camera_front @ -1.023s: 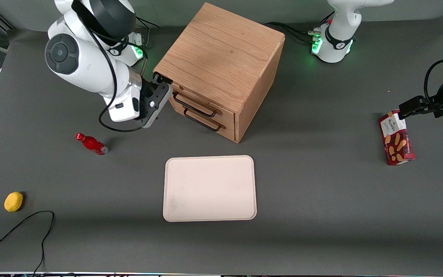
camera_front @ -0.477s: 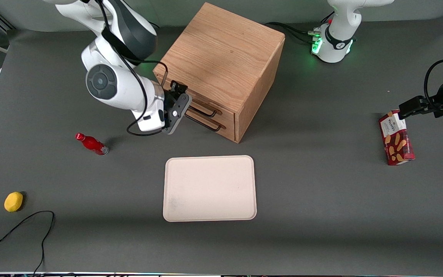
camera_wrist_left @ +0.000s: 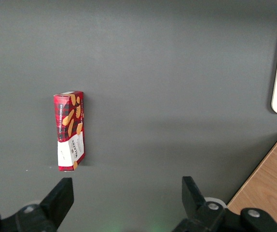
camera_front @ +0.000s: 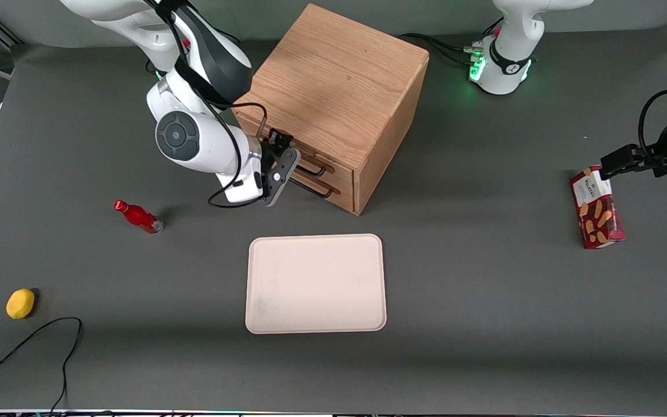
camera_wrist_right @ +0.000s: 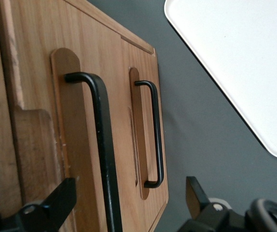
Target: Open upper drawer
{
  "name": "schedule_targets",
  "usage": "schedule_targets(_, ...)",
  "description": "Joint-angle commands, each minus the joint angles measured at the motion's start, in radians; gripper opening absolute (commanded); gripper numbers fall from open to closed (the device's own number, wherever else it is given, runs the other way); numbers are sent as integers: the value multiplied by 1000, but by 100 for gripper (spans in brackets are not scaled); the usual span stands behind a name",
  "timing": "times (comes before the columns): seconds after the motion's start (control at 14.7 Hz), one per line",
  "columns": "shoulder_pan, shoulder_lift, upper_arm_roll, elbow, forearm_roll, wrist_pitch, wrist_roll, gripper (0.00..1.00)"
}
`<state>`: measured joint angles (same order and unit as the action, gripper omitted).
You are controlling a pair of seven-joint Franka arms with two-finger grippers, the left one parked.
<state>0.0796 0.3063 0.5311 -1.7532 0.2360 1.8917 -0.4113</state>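
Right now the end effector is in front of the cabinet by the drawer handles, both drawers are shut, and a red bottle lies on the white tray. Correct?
Not quite. The red bottle lies on the bare table, apart from the white tray and toward the working arm's end, as the front view shows. The end effector is in front of the cabinet by the handles, and both drawers look shut.

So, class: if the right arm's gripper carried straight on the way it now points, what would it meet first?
Most likely the upper drawer's black handle. The open gripper sits just in front of the upper drawer, with the bar between its fingers; depth is hard to judge.
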Motion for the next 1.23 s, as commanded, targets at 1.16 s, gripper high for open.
schedule_targets(1.16,-9,80,-118,50,-95,195,-69,100)
